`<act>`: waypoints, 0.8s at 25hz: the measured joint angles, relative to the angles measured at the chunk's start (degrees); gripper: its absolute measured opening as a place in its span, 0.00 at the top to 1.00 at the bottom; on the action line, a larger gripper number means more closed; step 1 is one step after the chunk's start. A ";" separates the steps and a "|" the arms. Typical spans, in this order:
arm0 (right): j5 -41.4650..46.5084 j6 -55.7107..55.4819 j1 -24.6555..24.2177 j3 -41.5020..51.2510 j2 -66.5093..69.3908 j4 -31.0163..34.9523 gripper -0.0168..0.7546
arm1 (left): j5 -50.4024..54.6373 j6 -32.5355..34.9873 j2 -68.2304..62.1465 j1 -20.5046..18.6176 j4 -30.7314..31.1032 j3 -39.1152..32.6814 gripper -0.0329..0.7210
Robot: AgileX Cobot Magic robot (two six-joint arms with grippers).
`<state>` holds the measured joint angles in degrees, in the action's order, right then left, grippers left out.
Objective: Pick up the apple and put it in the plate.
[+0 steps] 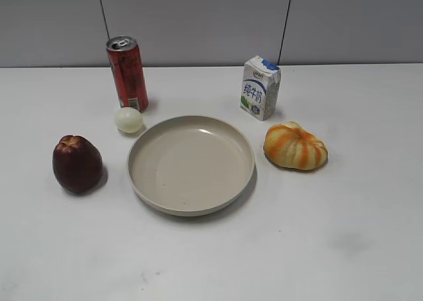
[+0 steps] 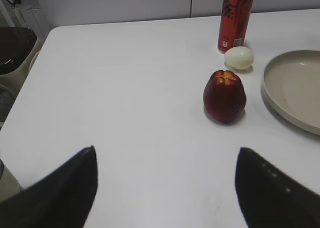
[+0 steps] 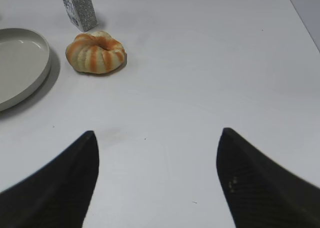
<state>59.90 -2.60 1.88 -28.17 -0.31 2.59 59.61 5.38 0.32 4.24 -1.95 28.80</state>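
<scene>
apple point(image 1: 77, 163): sitting upright on the table point(image 1: 344, 241), left of the plate point(image 1: 191, 164), not touching it
plate: nothing in it
left gripper point(image 2: 165, 188): jaws wide apart, holding nothing, apple well ahead
right gripper point(image 3: 157, 183): spread too, nothing held

red can point(image 1: 127, 73) and pale egg-like ball point(image 1: 128, 120) at back left; milk carton point(image 1: 260, 87) behind striped bread roll.
</scene>
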 joint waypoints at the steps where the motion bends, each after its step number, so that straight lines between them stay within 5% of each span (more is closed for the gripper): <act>1: 0.00 0.00 0.00 0.00 0.00 0.00 0.22 | 0.00 0.00 0.00 0.00 0.00 0.00 0.08; 20: 0.00 0.00 0.00 0.00 0.00 0.00 0.22 | -3.98 0.00 -5.96 0.00 -0.03 2.69 0.09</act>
<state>59.90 -2.60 1.88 -28.17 -0.31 2.59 55.63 5.38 -5.63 4.24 -1.98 31.49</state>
